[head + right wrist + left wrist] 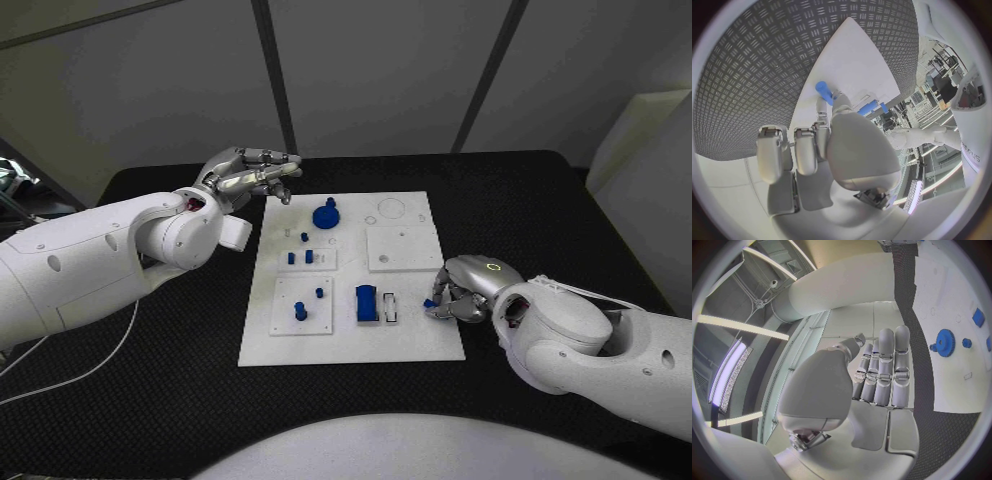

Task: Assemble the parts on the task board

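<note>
Your task board (411, 345) lies mid black tabletop (173, 420), grey wall panels behind. Left hand (250, 174) hovers off board's far-left corner, fingers loosely curled, holding nothing. Right hand (464, 289) pinches small blue part (431, 303) at board's right edge; lower it square to seat, slowly.

Matt white task board (411, 345) on a black table (548, 200) with embossed, rough texture.

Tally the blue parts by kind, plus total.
Gears: 2
Block: 1
Small pieces on board: 5
Peg pinched by right hand: 1
Total: 9
</note>
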Controlling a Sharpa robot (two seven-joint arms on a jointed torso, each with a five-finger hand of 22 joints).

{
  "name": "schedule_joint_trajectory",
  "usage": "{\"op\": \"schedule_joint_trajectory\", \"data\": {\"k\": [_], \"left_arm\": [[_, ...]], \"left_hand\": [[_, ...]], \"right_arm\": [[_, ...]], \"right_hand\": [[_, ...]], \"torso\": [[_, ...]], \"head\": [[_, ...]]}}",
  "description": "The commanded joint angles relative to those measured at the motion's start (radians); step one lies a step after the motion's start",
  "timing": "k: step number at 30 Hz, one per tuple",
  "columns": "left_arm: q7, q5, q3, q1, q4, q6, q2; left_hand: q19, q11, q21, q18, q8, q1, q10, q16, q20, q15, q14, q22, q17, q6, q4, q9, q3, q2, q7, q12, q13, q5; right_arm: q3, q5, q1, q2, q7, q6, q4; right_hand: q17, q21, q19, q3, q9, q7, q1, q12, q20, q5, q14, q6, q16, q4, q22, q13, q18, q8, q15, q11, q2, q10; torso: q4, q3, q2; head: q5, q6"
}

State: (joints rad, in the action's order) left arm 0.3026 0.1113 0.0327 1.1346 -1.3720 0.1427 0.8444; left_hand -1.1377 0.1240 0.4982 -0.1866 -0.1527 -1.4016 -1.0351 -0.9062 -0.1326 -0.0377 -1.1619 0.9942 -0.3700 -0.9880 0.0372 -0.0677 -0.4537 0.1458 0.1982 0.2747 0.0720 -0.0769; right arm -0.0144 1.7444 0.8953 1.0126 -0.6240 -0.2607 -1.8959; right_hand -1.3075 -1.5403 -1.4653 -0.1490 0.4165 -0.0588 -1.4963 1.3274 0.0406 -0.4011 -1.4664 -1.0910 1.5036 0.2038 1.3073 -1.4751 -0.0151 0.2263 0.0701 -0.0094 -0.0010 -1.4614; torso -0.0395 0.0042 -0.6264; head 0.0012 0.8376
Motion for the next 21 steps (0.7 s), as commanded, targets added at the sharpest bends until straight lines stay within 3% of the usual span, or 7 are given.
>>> {"op": "schedule_joint_trajectory", "data": {"k": [1, 5, 10, 14, 17, 21], "left_arm": [[0.002, 0.001, 0.001, 0.001, -0.002, -0.010, -0.001], [0.001, 0.001, 0.001, 0.001, -0.002, -0.010, -0.001], [0.001, 0.001, 0.001, 0.001, -0.002, -0.009, -0.001], [0.001, 0.001, 0.001, 0.001, -0.003, -0.009, -0.001], [0.001, 0.001, 0.001, 0.001, -0.004, -0.009, -0.001], [0.000, 0.001, 0.001, 0.002, -0.005, -0.009, 0.000]], "left_hand": [[0.004, 0.002, -0.006, 0.005, -0.004, -0.001, 0.008, 0.004, 0.000, -0.001, 0.009, -0.001, 0.001, 0.006, -0.001, 0.001, 0.007, -0.009, 0.001, 0.006, -0.001, 0.001], [0.004, 0.002, -0.006, 0.005, -0.004, -0.001, 0.008, 0.004, 0.000, -0.001, 0.009, -0.001, 0.001, 0.006, -0.001, 0.001, 0.007, -0.009, 0.001, 0.006, -0.001, 0.001], [0.004, 0.002, -0.006, 0.005, -0.004, -0.001, 0.008, 0.004, 0.000, -0.001, 0.009, -0.001, 0.001, 0.006, -0.001, 0.001, 0.007, -0.009, 0.001, 0.006, -0.001, 0.001], [0.004, 0.002, -0.006, 0.005, -0.004, -0.001, 0.008, 0.004, 0.000, -0.001, 0.009, -0.001, 0.001, 0.006, -0.001, 0.001, 0.007, -0.009, 0.001, 0.006, -0.001, 0.001], [0.004, 0.002, -0.006, 0.005, -0.004, -0.001, 0.008, 0.004, 0.000, -0.001, 0.009, -0.001, 0.001, 0.006, -0.001, 0.001, 0.007, -0.009, 0.001, 0.006, -0.001, 0.001], [0.004, 0.002, -0.006, 0.005, -0.004, -0.001, 0.008, 0.004, 0.000, -0.001, 0.009, -0.001, 0.001, 0.006, -0.001, 0.001, 0.007, -0.009, 0.001, 0.006, -0.001, 0.001]], "right_arm": [[0.009, -0.051, -0.009, 0.004, -0.047, -0.018, -0.011], [0.008, -0.127, -0.008, 0.006, -0.043, -0.093, -0.028], [0.007, -0.188, -0.007, -0.001, 0.012, -0.202, -0.050], [-0.004, -0.229, -0.007, -0.014, 0.040, -0.268, -0.055], [-0.012, -0.263, -0.007, -0.026, 0.053, -0.289, -0.054], [-0.015, -0.304, -0.006, -0.036, 0.059, -0.267, -0.044]], "right_hand": [[-0.144, -0.001, -0.079, 0.014, 0.007, 0.003, -0.037, 0.004, -0.005, -0.016, -0.081, -0.007, 0.003, 0.005, 0.237, 0.063, 0.005, 0.004, 0.009, -0.010, 0.041, -0.008], [-0.145, -0.004, -0.081, 0.028, 0.009, 0.003, -0.024, 0.005, -0.005, -0.035, -0.081, -0.009, 0.003, 0.017, 0.239, 0.062, 0.006, 0.001, 0.010, -0.010, 0.034, -0.009], [-0.145, -0.005, -0.082, 0.038, 0.012, 0.002, -0.006, 0.007, -0.005, -0.026, -0.081, -0.009, 0.003, 0.033, 0.240, 0.061, 0.007, -0.003, 0.009, -0.009, 0.026, -0.011], [-0.148, -0.007, -0.085, 0.051, 0.014, 0.004, -0.001, 0.010, -0.005, -0.039, -0.081, -0.012, 0.004, 0.041, 0.243, 0.058, 0.007, -0.005, 0.010, -0.011, 0.022, -0.013], [-0.148, -0.008, -0.085, 0.059, 0.016, 0.003, 0.012, 0.010, -0.005, -0.045, -0.082, -0.014, 0.004, 0.054, 0.243, 0.058, 0.007, -0.006, 0.009, -0.010, 0.017, -0.014], [-0.149, -0.008, -0.085, 0.057, 0.020, 0.002, 0.050, 0.011, -0.004, -0.060, -0.082, -0.017, 0.005, 0.080, 0.243, 0.057, 0.008, -0.008, 0.008, -0.009, 0.007, -0.016]], "torso": [[0.0008, -0.0010, 0.000], [0.0020, -0.0012, 0.000], [0.0004, -0.0001, 0.000], [0.0018, -0.0004, 0.000], [0.0015, -0.0004, 0.000], [0.0012, -0.0008, -0.001]], "head": [[0.000, -0.001], [0.000, -0.001], [0.003, -0.004], [0.001, -0.004], [0.001, -0.003], [0.001, -0.003]]}}
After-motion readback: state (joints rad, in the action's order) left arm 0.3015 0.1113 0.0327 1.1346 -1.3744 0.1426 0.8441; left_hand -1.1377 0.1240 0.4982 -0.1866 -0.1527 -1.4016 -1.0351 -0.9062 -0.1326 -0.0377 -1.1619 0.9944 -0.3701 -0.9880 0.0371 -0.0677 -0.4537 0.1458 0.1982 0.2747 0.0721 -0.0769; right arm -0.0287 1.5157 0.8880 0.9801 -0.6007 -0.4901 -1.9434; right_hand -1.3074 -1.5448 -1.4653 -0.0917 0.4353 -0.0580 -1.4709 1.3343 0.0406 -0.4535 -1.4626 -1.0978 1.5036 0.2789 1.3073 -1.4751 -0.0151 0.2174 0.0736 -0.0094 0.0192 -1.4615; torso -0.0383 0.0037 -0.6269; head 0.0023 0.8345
